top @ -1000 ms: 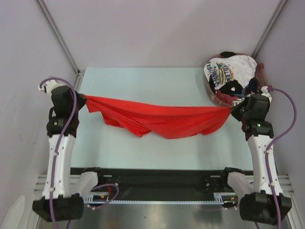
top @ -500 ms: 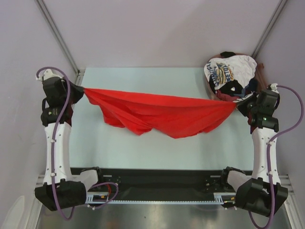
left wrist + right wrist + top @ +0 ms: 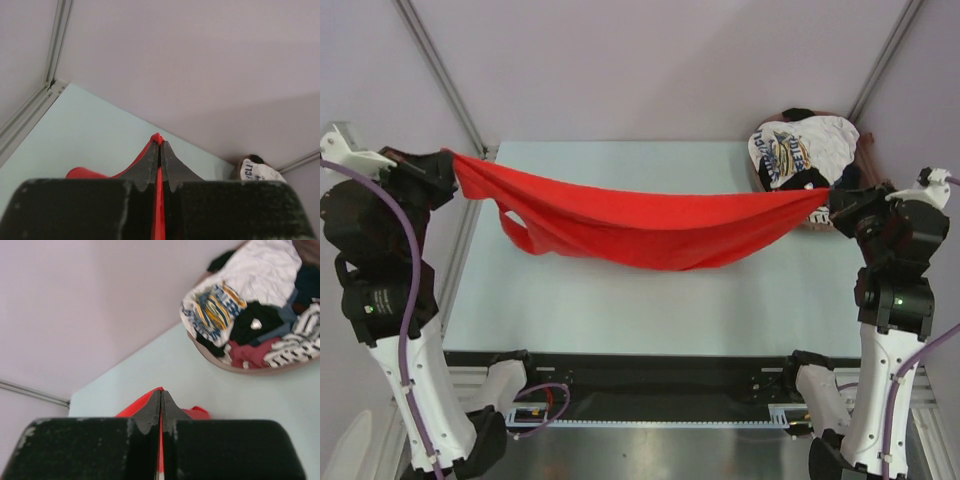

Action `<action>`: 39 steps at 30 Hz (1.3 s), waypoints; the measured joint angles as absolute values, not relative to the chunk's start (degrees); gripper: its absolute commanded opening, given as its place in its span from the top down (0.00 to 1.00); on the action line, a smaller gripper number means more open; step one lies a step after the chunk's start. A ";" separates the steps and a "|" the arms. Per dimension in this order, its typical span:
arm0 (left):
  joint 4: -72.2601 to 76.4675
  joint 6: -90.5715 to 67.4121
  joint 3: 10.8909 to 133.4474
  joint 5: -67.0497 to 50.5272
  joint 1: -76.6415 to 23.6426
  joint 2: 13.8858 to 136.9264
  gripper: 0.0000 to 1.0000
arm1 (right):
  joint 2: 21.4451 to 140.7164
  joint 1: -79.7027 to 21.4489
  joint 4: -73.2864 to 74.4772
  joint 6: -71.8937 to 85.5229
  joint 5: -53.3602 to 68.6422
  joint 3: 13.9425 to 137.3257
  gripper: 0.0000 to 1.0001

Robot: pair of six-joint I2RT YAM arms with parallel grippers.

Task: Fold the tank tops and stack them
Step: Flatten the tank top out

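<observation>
The red tank top point(image 3: 640, 228) hangs stretched in the air between my two grippers, sagging in the middle above the table. My left gripper point(image 3: 448, 160) is shut on its left end; red cloth shows between the pads in the left wrist view point(image 3: 159, 145). My right gripper point(image 3: 826, 198) is shut on its right end, with red cloth pinched in the right wrist view point(image 3: 160, 396). The other tank tops lie heaped in a basket: a white one with blue-yellow print point(image 3: 790, 150), a black-and-white striped one point(image 3: 295, 345) and dark ones point(image 3: 255, 325).
The round basket point(image 3: 240, 367) stands at the table's back right corner, just behind my right gripper. The pale green table point(image 3: 650, 300) is walled by grey panels at the back and both sides. A black rail point(image 3: 650, 375) runs along the near edge.
Both arms have risen and spread outward, lifting the red tank top off the table. It now hangs taut and higher, with its left end carried further left and up.
</observation>
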State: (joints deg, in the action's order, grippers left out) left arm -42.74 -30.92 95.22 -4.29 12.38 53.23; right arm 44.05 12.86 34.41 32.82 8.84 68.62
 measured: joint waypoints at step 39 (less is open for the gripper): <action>-28.05 -33.15 88.44 -2.33 4.84 101.80 0.46 | 73.89 10.20 17.74 34.17 2.87 54.83 1.00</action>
